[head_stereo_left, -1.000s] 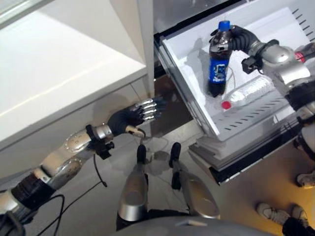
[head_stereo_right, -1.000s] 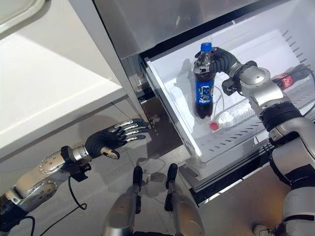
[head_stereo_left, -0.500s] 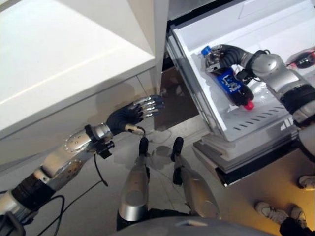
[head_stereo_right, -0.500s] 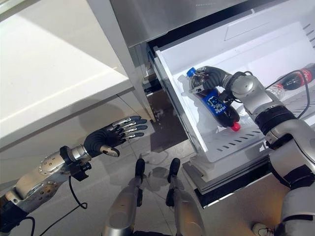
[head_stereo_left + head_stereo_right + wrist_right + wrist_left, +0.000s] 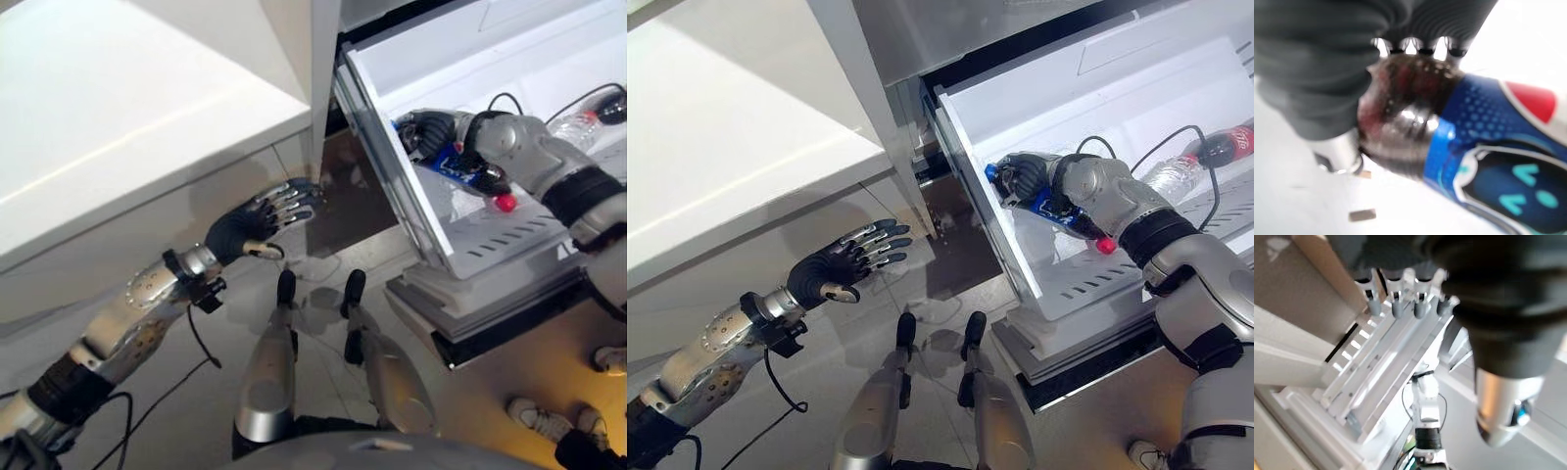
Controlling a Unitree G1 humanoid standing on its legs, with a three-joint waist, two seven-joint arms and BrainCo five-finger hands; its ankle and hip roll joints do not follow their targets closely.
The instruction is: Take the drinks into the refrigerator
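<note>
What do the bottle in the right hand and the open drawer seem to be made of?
The cola bottle, held by the right hand, looks like clear glossy plastic: dark liquid shows through it in the right wrist view, with a shiny blue label and blue cap. The refrigerator drawer looks like smooth white plastic with moulded slots, though coated metal cannot be excluded.

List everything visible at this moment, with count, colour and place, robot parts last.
Cola bottle: one, dark with blue label and cap, lying in the drawer, held.
Water bottle: one, clear with red cap, lying beneath the cola bottle.
Red-labelled bottle: one, dark, far side of the drawer.
Freezer drawer: one, white, pulled open.
Counter: one, white, robot's left.
Shoes: a person's, white, on the floor.
Right hand: curled round the cola bottle.
Left hand: fingers straight, before the drawer.
</note>
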